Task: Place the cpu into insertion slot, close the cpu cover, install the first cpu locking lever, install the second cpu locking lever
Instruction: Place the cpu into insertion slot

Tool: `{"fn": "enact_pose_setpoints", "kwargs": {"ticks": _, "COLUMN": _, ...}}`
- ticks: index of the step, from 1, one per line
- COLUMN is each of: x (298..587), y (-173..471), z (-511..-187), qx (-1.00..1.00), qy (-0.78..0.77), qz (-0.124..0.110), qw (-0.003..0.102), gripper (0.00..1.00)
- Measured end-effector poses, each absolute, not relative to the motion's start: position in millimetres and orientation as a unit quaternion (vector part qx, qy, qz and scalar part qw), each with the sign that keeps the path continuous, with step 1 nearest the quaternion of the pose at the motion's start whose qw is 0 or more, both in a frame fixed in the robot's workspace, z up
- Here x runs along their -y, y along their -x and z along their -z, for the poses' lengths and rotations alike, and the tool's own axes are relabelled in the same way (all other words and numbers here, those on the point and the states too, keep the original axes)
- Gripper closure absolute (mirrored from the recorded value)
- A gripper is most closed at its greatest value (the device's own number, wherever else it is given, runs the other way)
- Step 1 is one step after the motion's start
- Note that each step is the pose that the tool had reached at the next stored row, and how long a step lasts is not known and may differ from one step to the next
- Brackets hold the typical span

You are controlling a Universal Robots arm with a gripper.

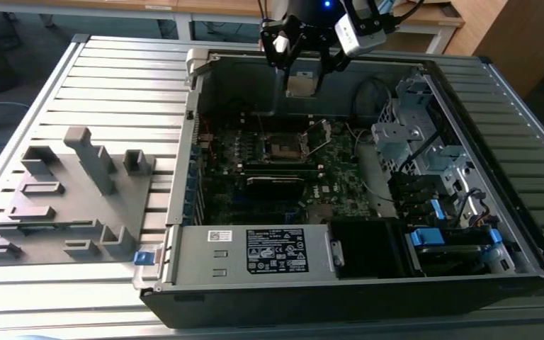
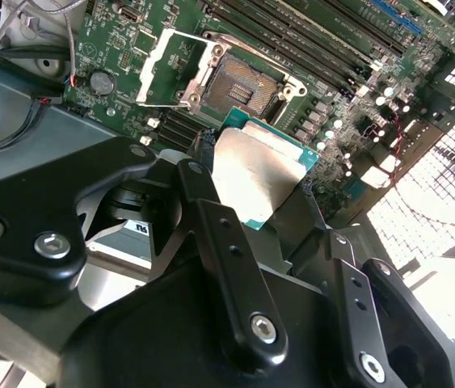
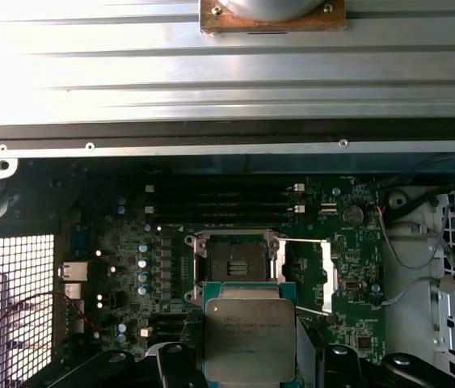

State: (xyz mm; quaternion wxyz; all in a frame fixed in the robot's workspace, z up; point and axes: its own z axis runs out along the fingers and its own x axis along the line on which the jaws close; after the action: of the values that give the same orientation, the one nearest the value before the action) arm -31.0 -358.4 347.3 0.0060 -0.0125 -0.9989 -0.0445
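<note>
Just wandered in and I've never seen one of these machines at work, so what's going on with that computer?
A robot arm's gripper is clamped on the cpu, a small silver-topped chip, and holds it in the air above the motherboard inside an open computer case. The insertion slot below it is empty, and the cpu cover is swung open to one side. So the chip has not yet gone in and the cover is not yet closed.
</note>
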Motion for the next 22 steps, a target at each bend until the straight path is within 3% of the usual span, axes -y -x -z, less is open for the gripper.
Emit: {"fn": "enact_pose_setpoints", "kwargs": {"ticks": 22, "x": 358.4, "y": 31.2, "z": -336.5, "qx": 0.999, "qy": 0.012, "qz": 0.045, "qw": 0.005, "gripper": 0.46}}
